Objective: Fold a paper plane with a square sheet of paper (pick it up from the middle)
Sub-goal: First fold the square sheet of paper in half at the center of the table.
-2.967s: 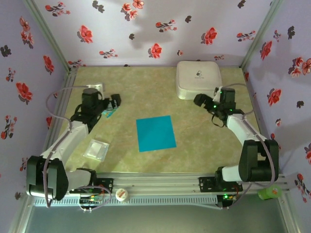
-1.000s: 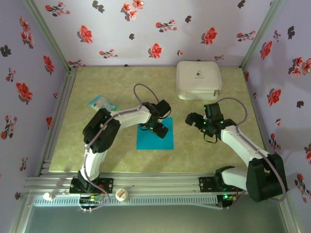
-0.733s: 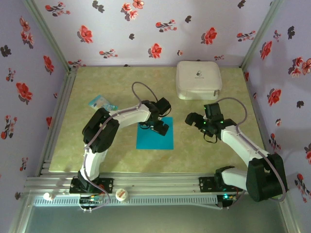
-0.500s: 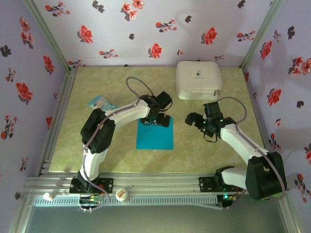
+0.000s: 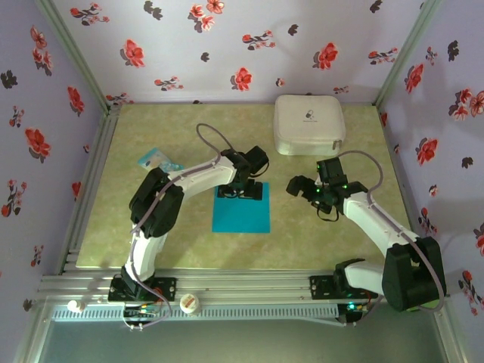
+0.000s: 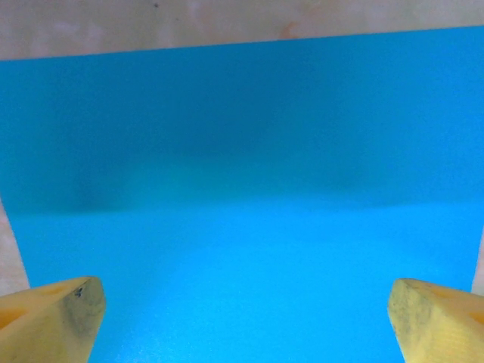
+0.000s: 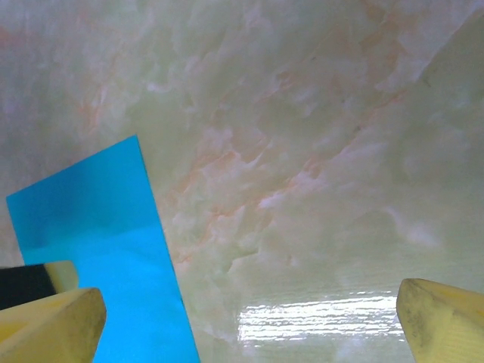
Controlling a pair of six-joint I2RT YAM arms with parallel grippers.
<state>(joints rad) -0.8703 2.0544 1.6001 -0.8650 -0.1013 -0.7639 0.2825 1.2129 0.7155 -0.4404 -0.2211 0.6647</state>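
Closing here, the wide-open left gripper (image 6: 246, 306), seemingly at the square sheet of paper's (image 5: 240, 218) far edge, could crease it off-centre; the right gripper (image 7: 249, 310) gapes wide too.

Marbled table (image 5: 302, 242) bears teal sheet (image 5: 242, 218), white case (image 5: 308, 123) (far right), packet (image 5: 157, 159).

Left arm is extended forward and bent inward at the elbow, left gripper (image 6: 248, 306) pitched downward with jaws spread wide, while right arm reaches forward-left, right gripper (image 7: 249, 311) also angled down, jaws fully apart, near the left one.
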